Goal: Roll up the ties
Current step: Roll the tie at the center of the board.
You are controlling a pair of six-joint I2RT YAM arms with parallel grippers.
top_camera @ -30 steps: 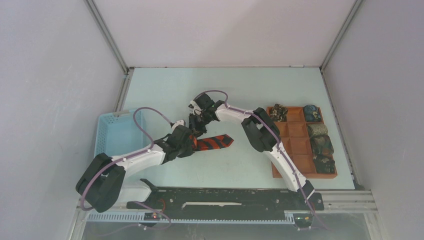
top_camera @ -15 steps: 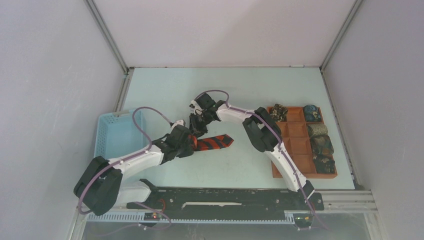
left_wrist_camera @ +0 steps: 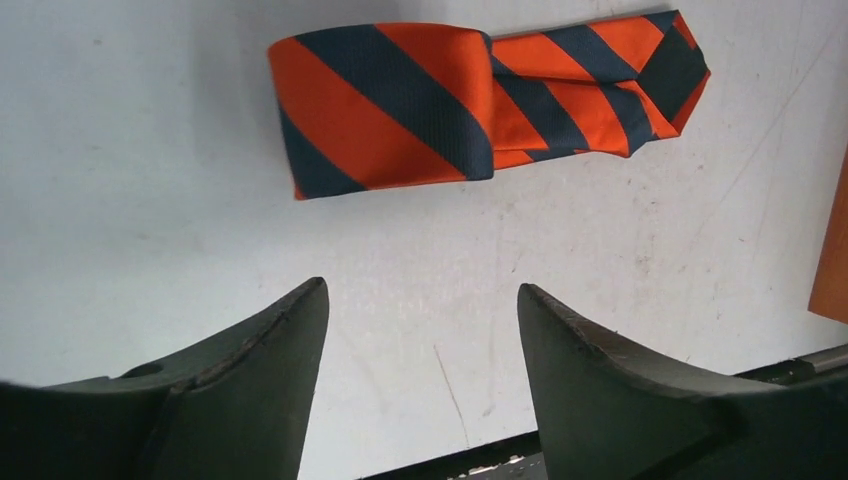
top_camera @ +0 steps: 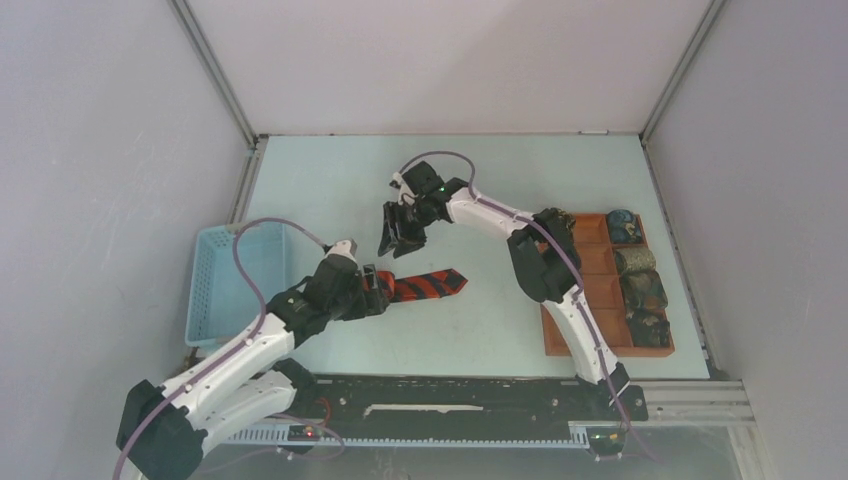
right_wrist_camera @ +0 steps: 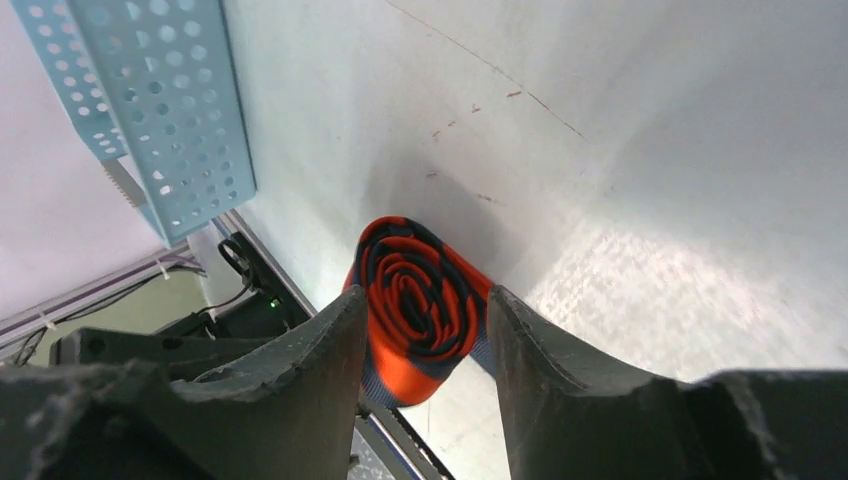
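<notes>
One tie with red-orange and dark stripes (top_camera: 435,283) lies on the table, its left end wound into a roll and its pointed tail reaching right. In the left wrist view the tie (left_wrist_camera: 480,100) rests beyond my left gripper (left_wrist_camera: 421,290), which is open and holds nothing. From above, the left gripper (top_camera: 377,290) sits just left of the roll. My right gripper (top_camera: 396,243) hangs open behind the roll and apart from it. Its wrist camera looks at the roll's spiral end (right_wrist_camera: 420,300) through the open right gripper (right_wrist_camera: 425,296).
A brown compartmented tray (top_camera: 598,290) stands at the right, with several small dark rolled ties (top_camera: 640,290) in its right column. A light blue perforated basket (top_camera: 222,270) sits at the left, also in the right wrist view (right_wrist_camera: 150,100). The tray's edge (left_wrist_camera: 832,260) shows at the left wrist view's right border.
Both grippers have opened and let go of the striped tie. The right gripper has lifted up and back from the roll; the left gripper has lifted mostly straight up. The tie stays put.
</notes>
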